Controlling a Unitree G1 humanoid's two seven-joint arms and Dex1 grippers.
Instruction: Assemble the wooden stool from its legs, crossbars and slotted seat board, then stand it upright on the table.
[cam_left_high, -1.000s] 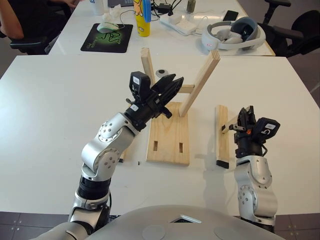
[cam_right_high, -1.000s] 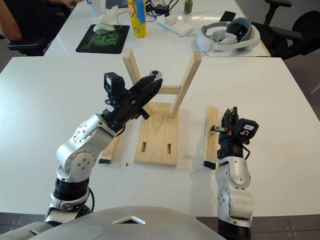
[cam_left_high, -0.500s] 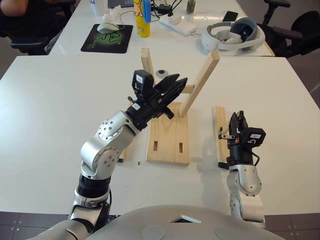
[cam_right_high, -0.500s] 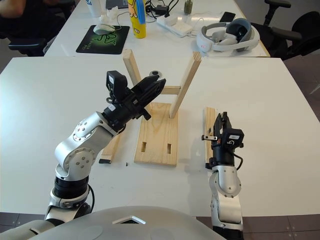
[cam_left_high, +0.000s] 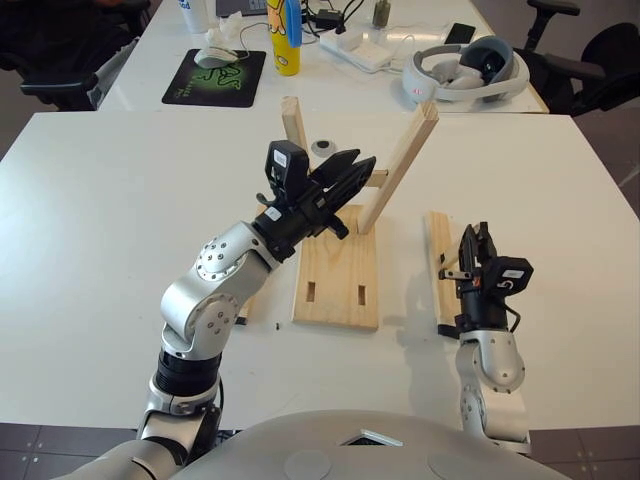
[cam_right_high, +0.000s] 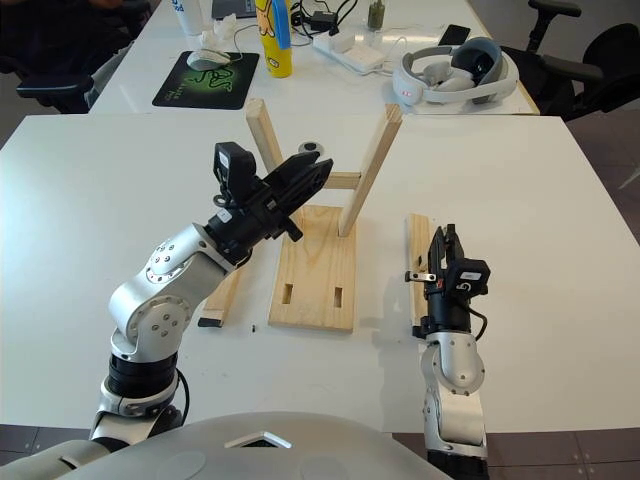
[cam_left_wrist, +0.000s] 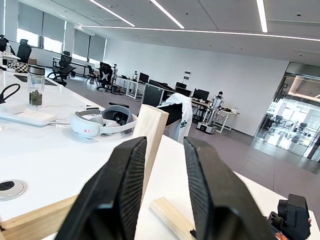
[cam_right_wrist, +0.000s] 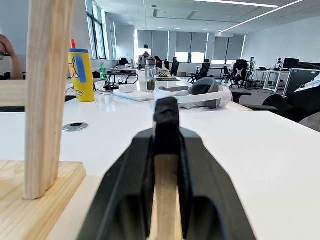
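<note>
Standing on the flat two-slot seat (cam_left_high: 337, 275), two pale legs (cam_left_high: 400, 165) share a crossbar (cam_left_high: 376, 178); left gripper (cam_left_high: 355, 162) gapes empty nearby; right gripper (cam_left_high: 470, 240) over loose leg (cam_left_high: 438, 228), grip unclear.

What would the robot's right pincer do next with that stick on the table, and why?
Probably leave it and move away. The right pincer looks closed above the loose leg lying flat on the table, not gripping it, so moving away seems next.

Both eye views look down on the table (cam_left_high: 100, 200); wrist views skim it.
</note>
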